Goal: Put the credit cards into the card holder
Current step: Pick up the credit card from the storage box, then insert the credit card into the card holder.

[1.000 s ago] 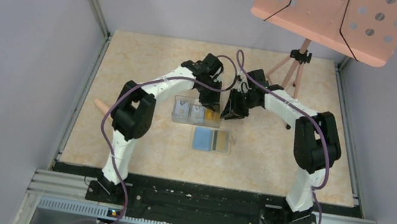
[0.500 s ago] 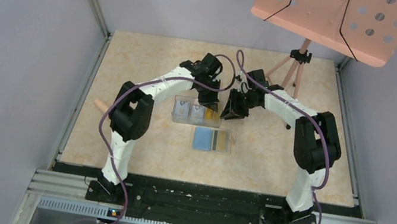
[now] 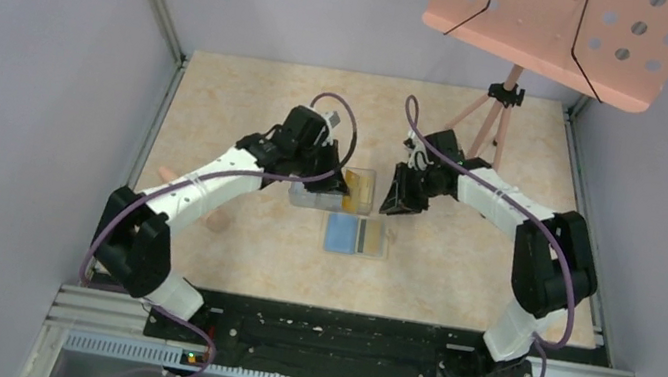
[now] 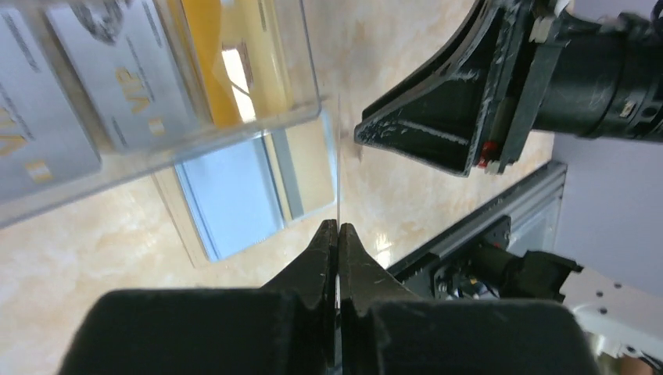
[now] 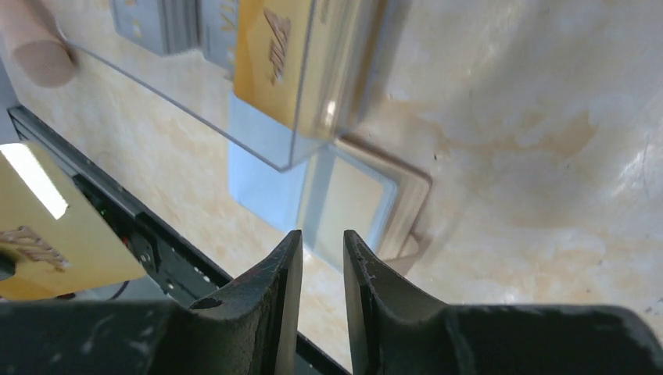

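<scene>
My left gripper (image 3: 343, 182) is shut on a yellow-orange credit card (image 3: 361, 190), held over the right part of the clear three-compartment box (image 3: 311, 195). In the left wrist view the jaws (image 4: 338, 225) pinch that card (image 4: 338, 156) edge-on. More credit cards stand in the box: white ones (image 4: 117, 78) and a yellow one (image 5: 270, 55). The card holder (image 3: 343, 236) lies open on the table below the box, its light blue inside up (image 4: 234, 195) (image 5: 348, 203). My right gripper (image 3: 399, 201) hovers right of the box, jaws (image 5: 322, 234) slightly open with nothing between them.
A pink music stand (image 3: 558, 27) on a tripod (image 3: 494, 113) stands at the back right. A tan wooden peg (image 3: 168, 177) lies near the left wall, also seen from the right wrist (image 5: 31, 39). Grey walls close in both sides.
The left gripper shut on a yellow card and drew it out of the box, its arm rising. The right gripper shifted slightly right and nearer.
</scene>
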Controlling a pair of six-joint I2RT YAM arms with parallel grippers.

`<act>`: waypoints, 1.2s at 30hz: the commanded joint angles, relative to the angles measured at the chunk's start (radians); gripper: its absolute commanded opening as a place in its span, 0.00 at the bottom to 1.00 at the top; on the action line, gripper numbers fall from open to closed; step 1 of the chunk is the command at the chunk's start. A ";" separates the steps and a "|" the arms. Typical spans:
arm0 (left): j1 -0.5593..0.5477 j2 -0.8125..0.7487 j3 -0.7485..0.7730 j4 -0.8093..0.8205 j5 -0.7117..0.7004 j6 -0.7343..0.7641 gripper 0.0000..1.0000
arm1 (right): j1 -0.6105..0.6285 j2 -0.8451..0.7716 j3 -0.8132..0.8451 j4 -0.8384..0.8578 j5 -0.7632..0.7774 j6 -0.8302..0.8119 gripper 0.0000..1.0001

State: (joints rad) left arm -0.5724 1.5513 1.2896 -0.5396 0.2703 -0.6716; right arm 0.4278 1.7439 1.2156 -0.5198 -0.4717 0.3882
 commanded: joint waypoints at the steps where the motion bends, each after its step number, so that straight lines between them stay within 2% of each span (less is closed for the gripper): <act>1: -0.003 -0.072 -0.226 0.263 0.158 -0.113 0.00 | -0.006 -0.066 -0.096 0.025 -0.001 -0.012 0.24; 6: -0.008 -0.085 -0.391 0.419 0.206 -0.165 0.00 | -0.005 -0.069 -0.173 0.068 -0.033 0.004 0.16; 17: -0.027 0.062 -0.426 0.525 0.201 -0.117 0.00 | -0.005 -0.045 -0.231 0.111 -0.038 0.015 0.06; 24: -0.028 0.120 -0.400 0.510 0.177 -0.083 0.00 | -0.006 -0.045 -0.251 0.112 -0.035 0.009 0.00; 31: -0.027 0.140 -0.351 0.419 0.156 -0.029 0.00 | -0.006 -0.044 -0.263 0.120 -0.030 0.008 0.00; 36: -0.027 0.168 -0.349 0.432 0.180 -0.033 0.00 | -0.006 -0.032 -0.270 0.127 -0.031 0.006 0.00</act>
State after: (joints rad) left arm -0.5964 1.6955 0.9092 -0.1127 0.4480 -0.7296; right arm 0.4278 1.7153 0.9550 -0.4240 -0.4992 0.3973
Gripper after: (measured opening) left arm 0.012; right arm 0.003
